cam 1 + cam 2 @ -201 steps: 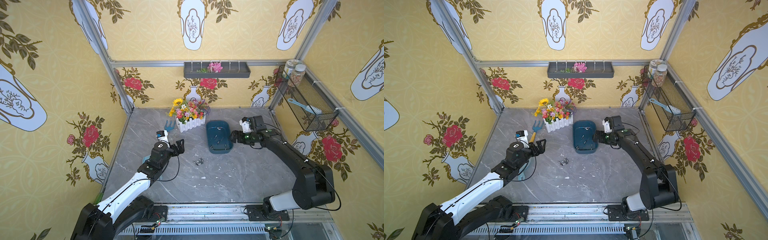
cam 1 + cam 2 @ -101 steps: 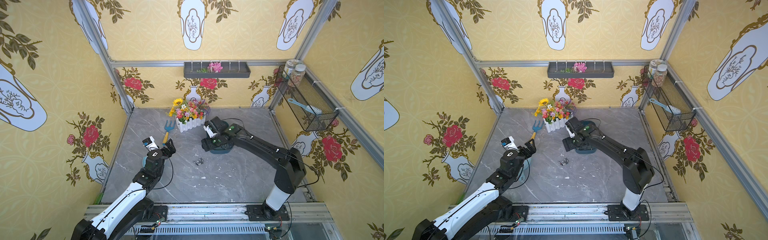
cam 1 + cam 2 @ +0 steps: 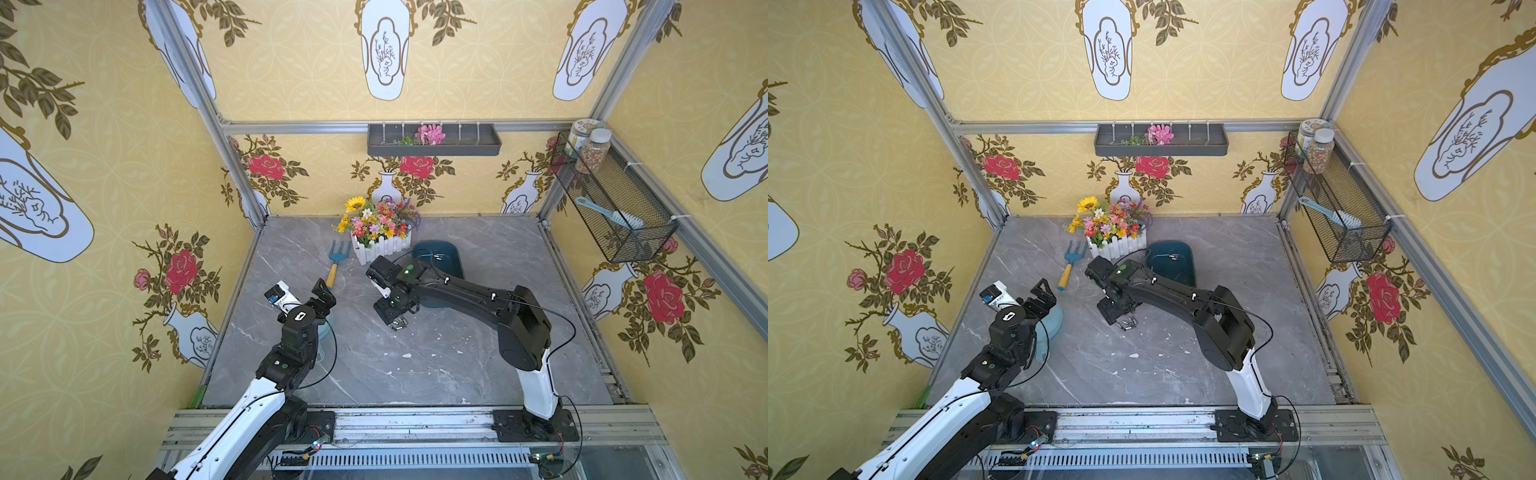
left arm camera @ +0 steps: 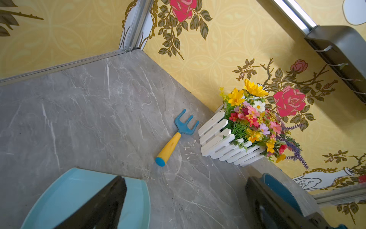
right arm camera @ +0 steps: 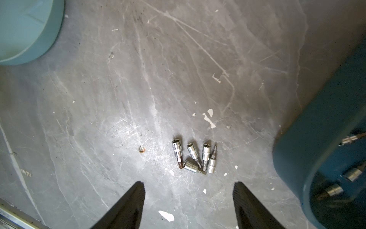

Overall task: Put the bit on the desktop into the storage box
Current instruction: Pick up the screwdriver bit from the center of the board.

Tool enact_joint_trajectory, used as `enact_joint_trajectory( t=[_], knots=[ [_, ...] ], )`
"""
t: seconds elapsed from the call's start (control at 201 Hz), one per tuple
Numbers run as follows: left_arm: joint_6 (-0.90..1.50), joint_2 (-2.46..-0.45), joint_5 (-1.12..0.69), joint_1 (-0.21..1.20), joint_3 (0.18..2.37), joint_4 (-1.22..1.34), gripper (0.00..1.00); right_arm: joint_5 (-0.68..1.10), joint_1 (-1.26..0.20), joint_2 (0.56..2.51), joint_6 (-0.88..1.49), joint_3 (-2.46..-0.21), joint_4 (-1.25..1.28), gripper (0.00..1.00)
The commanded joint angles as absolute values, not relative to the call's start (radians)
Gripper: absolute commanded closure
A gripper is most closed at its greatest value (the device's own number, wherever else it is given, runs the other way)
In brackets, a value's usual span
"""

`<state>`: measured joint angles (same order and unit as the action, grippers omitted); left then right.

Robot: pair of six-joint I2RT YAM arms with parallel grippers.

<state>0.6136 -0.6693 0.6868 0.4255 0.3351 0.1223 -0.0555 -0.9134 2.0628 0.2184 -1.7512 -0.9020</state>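
The right end effector (image 5: 189,184) had swung over from the storage box (image 5: 316,148) and hung low by the bits (image 5: 193,156), spread and empty. They lay bunched on the counter (image 5: 99,99) just ahead of it (all touching), so a pinch could scatter them.

Counted 5 bits (image 5: 193,151) loose on desktop (image 5: 118,99), at least 3 more in 1 storage box (image 5: 316,138), plus 1 garden fork (image 4: 174,138), 1 flower planter (image 4: 217,138), 1 pale blue scoop (image 4: 59,194), 1 wall tray (image 3: 434,147), 1 wire basket (image 3: 640,245) w/ 2 jars (image 3: 595,151) & 1 brush (image 3: 611,214).
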Motion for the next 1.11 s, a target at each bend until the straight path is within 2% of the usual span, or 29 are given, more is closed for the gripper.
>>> enact_joint_trajectory(
  t=[0.0, 0.234, 0.598, 0.778, 1.102],
  knots=[
    [0.602, -0.663, 0.725, 0.423, 0.334, 0.108, 0.00, -0.057, -0.928, 2.090, 0.206, -1.772, -0.943, 0.31],
    [0.604, -0.676, 0.735, 0.422, 0.337, 0.104, 0.00, -0.046, -0.941, 2.136, 0.203, -1.787, -0.957, 0.39],
    [0.600, -0.693, 0.737, 0.422, 0.344, 0.102, 0.00, -0.025, -0.953, 2.185, 0.204, -1.801, -0.955, 0.59],
    [0.599, -0.694, 0.733, 0.422, 0.344, 0.103, 0.00, -0.025, -0.953, 2.207, 0.202, -1.806, -0.960, 0.64],
    [0.601, -0.699, 0.730, 0.422, 0.344, 0.100, 0.00, -0.039, -0.953, 2.233, 0.207, -1.810, -0.959, 0.66]
  ],
)
